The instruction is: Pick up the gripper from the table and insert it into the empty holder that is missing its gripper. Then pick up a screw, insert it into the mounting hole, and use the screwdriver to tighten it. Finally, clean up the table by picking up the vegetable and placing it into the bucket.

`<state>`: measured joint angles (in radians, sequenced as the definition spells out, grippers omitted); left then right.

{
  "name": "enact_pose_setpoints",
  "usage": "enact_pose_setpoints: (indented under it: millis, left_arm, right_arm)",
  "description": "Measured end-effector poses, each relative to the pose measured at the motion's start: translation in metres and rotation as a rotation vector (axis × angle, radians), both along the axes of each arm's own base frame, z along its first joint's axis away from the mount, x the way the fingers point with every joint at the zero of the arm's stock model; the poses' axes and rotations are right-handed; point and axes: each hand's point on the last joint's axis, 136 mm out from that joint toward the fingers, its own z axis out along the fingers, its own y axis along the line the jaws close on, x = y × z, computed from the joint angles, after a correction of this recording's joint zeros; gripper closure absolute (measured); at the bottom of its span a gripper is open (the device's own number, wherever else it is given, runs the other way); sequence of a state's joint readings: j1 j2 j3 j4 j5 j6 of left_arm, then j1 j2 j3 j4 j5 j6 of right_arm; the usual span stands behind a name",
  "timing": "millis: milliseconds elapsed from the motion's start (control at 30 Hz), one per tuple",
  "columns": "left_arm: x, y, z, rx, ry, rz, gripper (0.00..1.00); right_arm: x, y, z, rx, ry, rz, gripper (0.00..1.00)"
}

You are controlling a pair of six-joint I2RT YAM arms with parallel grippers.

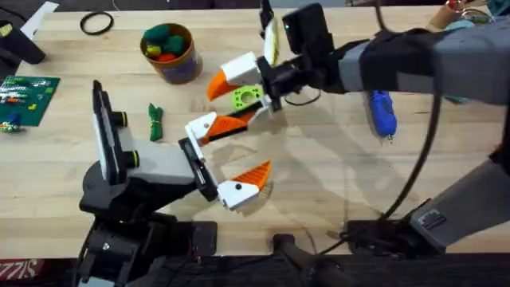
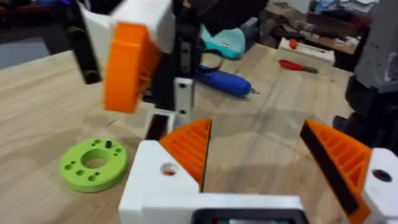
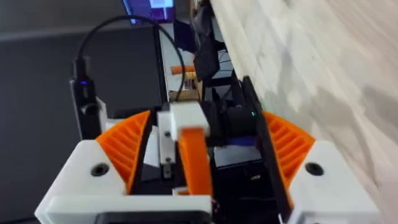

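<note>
My right gripper [image 1: 267, 84] reaches in from the right and is open and holds nothing. In the right wrist view a finger of my left gripper [image 3: 189, 155] sits between my ribbed fingers [image 3: 124, 149]. The holder [image 1: 151, 163], a white body ending in a black rail, stands at the lower left. Two ribbed orange fingers stand wide apart on that rail: my left gripper [image 1: 259, 143] [image 2: 256, 124], open and holding nothing. The blue screwdriver [image 1: 382, 112] [image 2: 224, 81] lies to the right. The green vegetable [image 1: 155, 121] lies below the bucket [image 1: 169, 52].
A lime-green disc with holes [image 1: 247, 97] [image 2: 93, 163] lies just under my right gripper. The bucket holds green and red toy pieces. A black ring [image 1: 96, 23] and a green circuit board [image 1: 24, 96] lie at the far left. A red tool [image 2: 297, 65] lies beyond the screwdriver.
</note>
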<state>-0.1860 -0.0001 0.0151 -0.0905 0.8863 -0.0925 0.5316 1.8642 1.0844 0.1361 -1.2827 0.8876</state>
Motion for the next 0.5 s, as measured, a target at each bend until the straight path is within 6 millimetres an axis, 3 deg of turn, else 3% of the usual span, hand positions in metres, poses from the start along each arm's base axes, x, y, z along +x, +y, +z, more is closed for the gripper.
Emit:
enact_pose_setpoints:
  millis: [233,500]
  left_arm:
    - [0.010,0.006,0.000,0.029,-0.050,0.062,0.017]
    - [0.014,0.008,0.001,0.058,-0.098,0.087,0.017]
  right_arm:
    - [-0.006,-0.012,-0.012,-0.028,-0.017,0.008,0.005]
    - [-0.017,-0.016,0.004,0.055,-0.119,0.066,0.007]
